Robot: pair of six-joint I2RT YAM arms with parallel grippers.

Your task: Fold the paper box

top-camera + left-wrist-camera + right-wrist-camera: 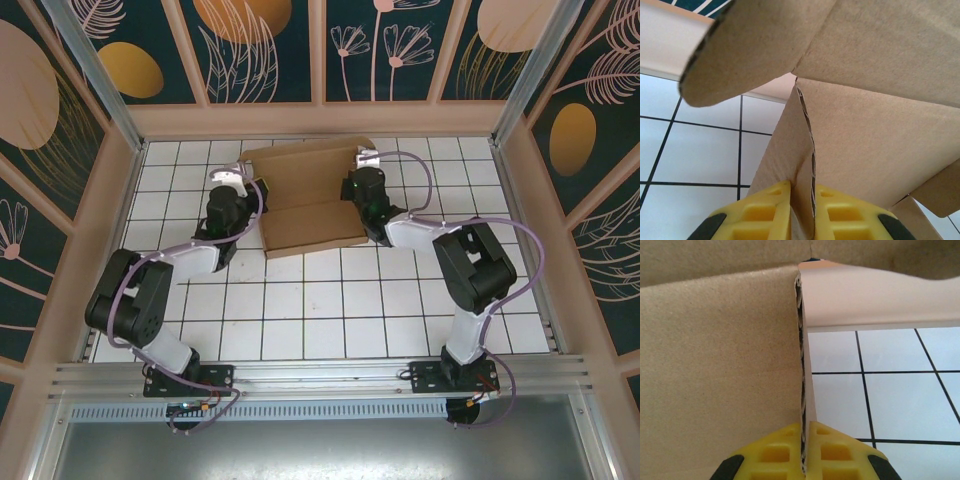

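Patterned walls (265, 50) of dark teal with pale plant shapes close in a white tiled table (300, 310). The paper box (305, 195), plain brown corrugated cardboard with visible creases, sits on the far half of the table, about midway across and close to the back wall. In the overhead view it looks mostly spread out. The left arm (150, 290) reaches from the near edge to the box's left side, and the right arm (465, 270) reaches to its right side, so the box lies between them. The left gripper (256, 190) is clamped on a cardboard edge. In its wrist view that edge stands upright between the yellow fingers (767, 210), with a rounded flap (755, 50) hanging overhead. The right gripper (352, 192) is pinched tight on the opposite side, its yellow fingers (837, 450) pressed against a thin upright cardboard edge whose corrugation shows.
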